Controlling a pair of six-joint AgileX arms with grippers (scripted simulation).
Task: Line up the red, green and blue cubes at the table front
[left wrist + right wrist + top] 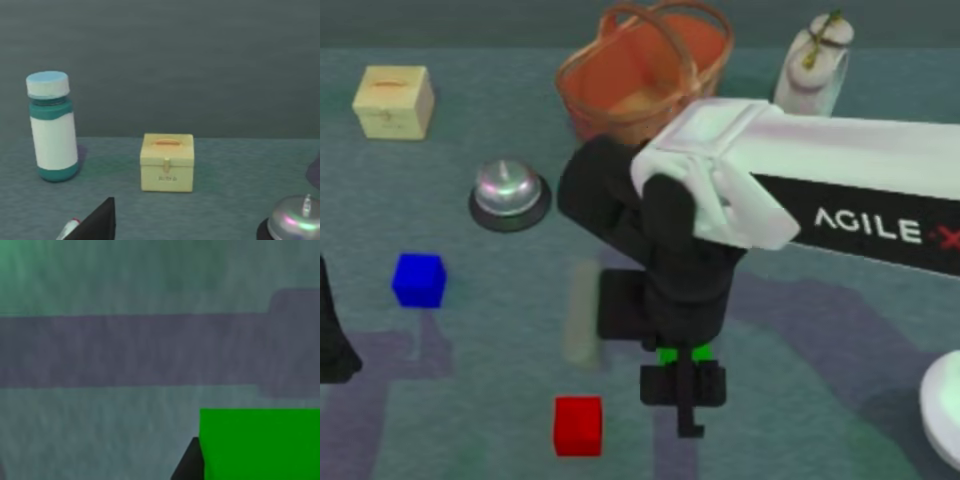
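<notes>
Near the front middle of the table (pixel 820 400), the right gripper (pixel 684 375) hangs over the green cube (pixel 683 352); top view shows only two slivers of green under the dark wrist, so from above I can't confirm a grip. Right wrist view fills that gap: green cube (pixel 260 442) is large and close, flat bright green, with a dark finger (pixel 189 462) tight against its side, so the fingers look clamped on it. Cube count: three, one each. Red cube (pixel 578 425) sits just left of the gripper at the front edge, plain bright red. Blue cube (pixel 419 279) is well apart, left side, deep blue. Left arm is parked at the far left edge; I cannot tell its finger state. Left wrist view alone shows one teal bottle (pixel 52 127) with a white label and pale blue cap, standing upright. It also shows the cream box (pixel 167 162) and bell (pixel 295 224), both seen from above too. Only the top view shows one orange basket (pixel 645 70) and one white jug (pixel 815 62) at the back.
</notes>
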